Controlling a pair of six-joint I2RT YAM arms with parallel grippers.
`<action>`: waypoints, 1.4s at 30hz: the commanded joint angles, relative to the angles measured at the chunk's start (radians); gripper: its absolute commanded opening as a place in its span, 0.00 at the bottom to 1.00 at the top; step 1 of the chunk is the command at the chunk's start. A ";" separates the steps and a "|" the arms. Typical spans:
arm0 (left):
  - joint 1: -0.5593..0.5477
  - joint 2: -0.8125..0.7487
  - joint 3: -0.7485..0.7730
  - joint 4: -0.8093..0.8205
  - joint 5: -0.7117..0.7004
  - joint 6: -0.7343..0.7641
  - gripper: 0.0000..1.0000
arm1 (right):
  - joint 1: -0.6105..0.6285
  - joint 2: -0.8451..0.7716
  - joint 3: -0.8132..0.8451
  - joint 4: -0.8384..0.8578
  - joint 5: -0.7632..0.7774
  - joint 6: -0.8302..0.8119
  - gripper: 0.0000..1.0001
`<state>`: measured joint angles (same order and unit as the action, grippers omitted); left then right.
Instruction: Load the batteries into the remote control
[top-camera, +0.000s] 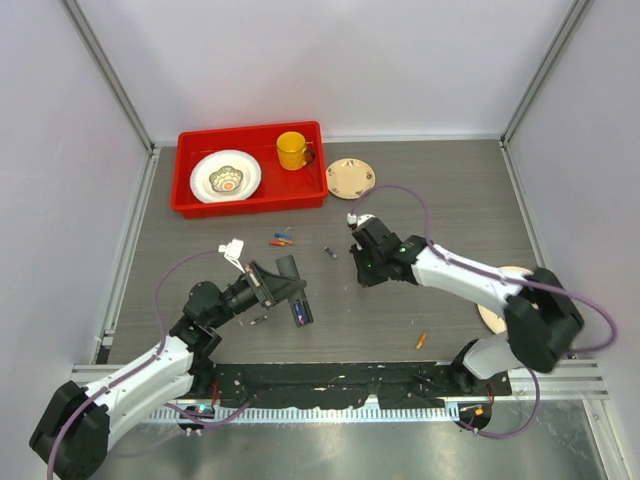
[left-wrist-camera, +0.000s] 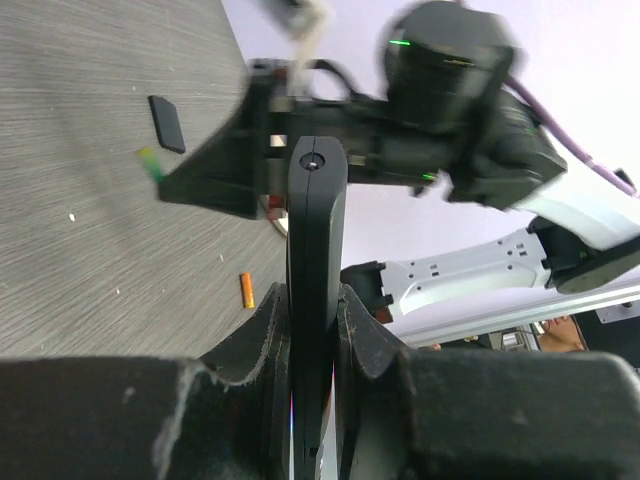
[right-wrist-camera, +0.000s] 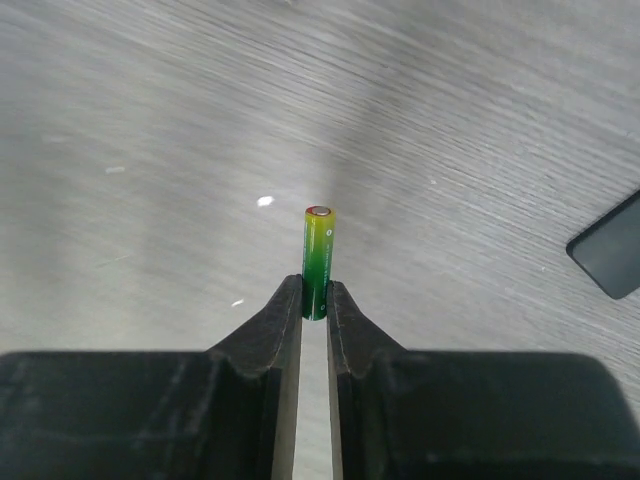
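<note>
My left gripper (top-camera: 280, 280) is shut on the remote control (top-camera: 298, 300), a slim black bar held off the table, seen edge-on between the jaws in the left wrist view (left-wrist-camera: 316, 230). My right gripper (top-camera: 365, 272) is shut on a green battery (right-wrist-camera: 319, 262), pinched by its lower end and sticking out past the fingertips above the table. The black back cover (left-wrist-camera: 167, 123) lies flat on the table and also shows in the right wrist view (right-wrist-camera: 607, 258). An orange battery (top-camera: 421, 341) lies near the front. Red, blue and orange batteries (top-camera: 282, 240) lie together below the tray.
A red tray (top-camera: 190, 170) at the back left holds a white plate (top-camera: 225, 176) and a yellow mug (top-camera: 292, 150). A small patterned plate (top-camera: 351, 178) sits beside it. A wooden disc (top-camera: 492, 318) lies under my right arm. Another small battery (top-camera: 258, 320) lies by the left arm.
</note>
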<state>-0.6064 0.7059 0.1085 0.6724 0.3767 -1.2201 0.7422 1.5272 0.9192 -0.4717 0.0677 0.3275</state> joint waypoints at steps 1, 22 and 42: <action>0.007 0.035 0.048 0.096 -0.015 0.025 0.00 | 0.094 -0.240 0.064 -0.016 0.058 0.077 0.01; 0.005 0.311 0.077 0.419 0.002 -0.064 0.00 | 0.318 -0.326 0.323 -0.282 0.017 0.096 0.01; 0.005 0.323 0.063 0.429 -0.077 -0.091 0.00 | 0.395 -0.174 0.414 -0.291 -0.134 0.212 0.01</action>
<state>-0.6064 1.0657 0.1478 1.0786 0.3496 -1.3273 1.1271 1.3365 1.2896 -0.7528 -0.0368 0.4961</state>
